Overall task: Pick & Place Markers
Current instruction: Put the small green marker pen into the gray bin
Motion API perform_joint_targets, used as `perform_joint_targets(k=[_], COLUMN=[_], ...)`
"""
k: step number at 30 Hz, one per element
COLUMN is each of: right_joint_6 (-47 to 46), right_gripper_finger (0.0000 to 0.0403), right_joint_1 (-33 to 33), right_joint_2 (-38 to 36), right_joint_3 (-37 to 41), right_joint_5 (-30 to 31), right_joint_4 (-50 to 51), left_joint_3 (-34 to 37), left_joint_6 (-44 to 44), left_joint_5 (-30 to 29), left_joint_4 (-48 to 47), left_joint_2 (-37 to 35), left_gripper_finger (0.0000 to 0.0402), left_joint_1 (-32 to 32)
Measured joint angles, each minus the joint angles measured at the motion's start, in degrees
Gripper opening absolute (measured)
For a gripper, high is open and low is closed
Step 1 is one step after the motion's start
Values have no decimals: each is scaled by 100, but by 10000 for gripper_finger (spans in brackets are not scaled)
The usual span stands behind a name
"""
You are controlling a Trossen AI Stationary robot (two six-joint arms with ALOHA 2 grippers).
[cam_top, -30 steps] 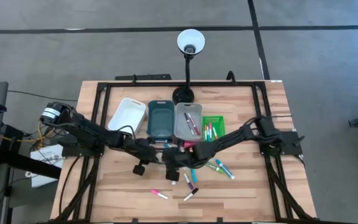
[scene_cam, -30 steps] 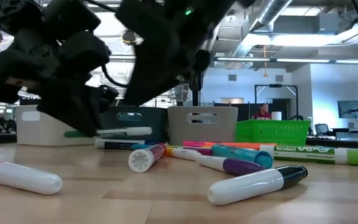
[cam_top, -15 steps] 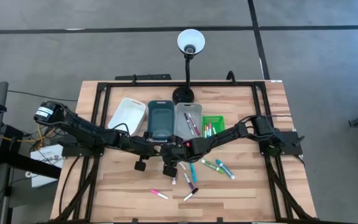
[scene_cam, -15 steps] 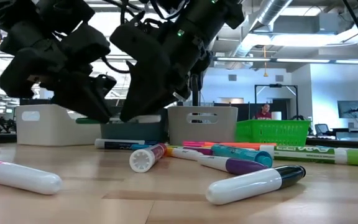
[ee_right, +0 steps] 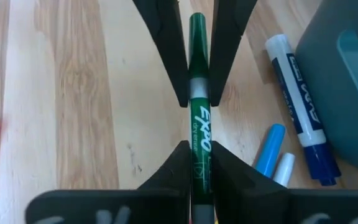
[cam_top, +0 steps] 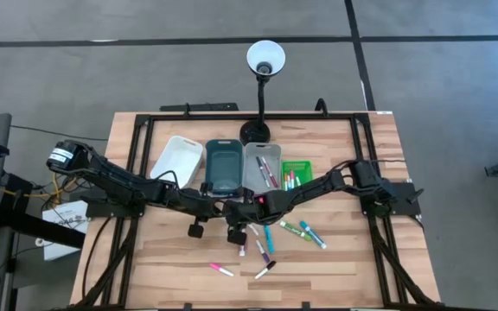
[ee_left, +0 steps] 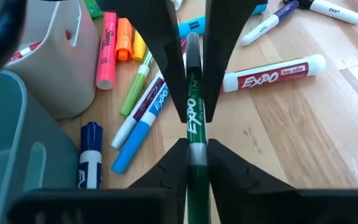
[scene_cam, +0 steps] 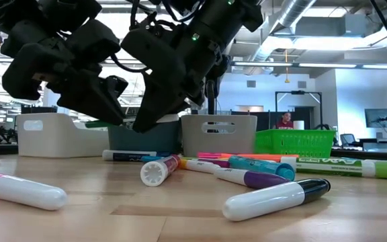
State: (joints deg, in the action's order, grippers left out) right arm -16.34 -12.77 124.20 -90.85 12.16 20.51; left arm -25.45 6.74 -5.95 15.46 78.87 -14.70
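Both the left gripper (ee_left: 193, 134) and right gripper (ee_right: 199, 127) pinch one green marker (ee_right: 197, 106) lengthwise between them (mid-handover, apparently), jaws nearly closed.

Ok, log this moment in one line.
left gripper: shut on green Expo marker | right gripper: shut on it too | handover above wooden table

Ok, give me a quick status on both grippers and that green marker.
Left gripper and right gripper both clamped on green marker, mid-handover above the table. Nothing in the way.
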Motion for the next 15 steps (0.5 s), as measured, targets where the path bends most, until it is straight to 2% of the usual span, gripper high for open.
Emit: perform_joint_targets(k=[6,9,13,15], right_joint_6=[31,-34,-267,-498], right_gripper_finger=[32,25,24,24], right_joint_1=[26,28,35,39], right_joint_2=[-3,-122,-514,-716], right_joint_3=[-1,-2,-10,-6], right_joint_5=[-9,48,516,974], right_joint_4=[73,458,1276,1839], left_joint_3=[0,-3,-18,-17], left_joint_6=[-4,-11,10,26], left_joint_5=[-4,-89,-590,-711], left_joint_4=[15,95,430,562], left_joint_2=[0,0,-11,-30], left_gripper_finger=[76,81,88,90], left_joint_1=[0,2,7,9])
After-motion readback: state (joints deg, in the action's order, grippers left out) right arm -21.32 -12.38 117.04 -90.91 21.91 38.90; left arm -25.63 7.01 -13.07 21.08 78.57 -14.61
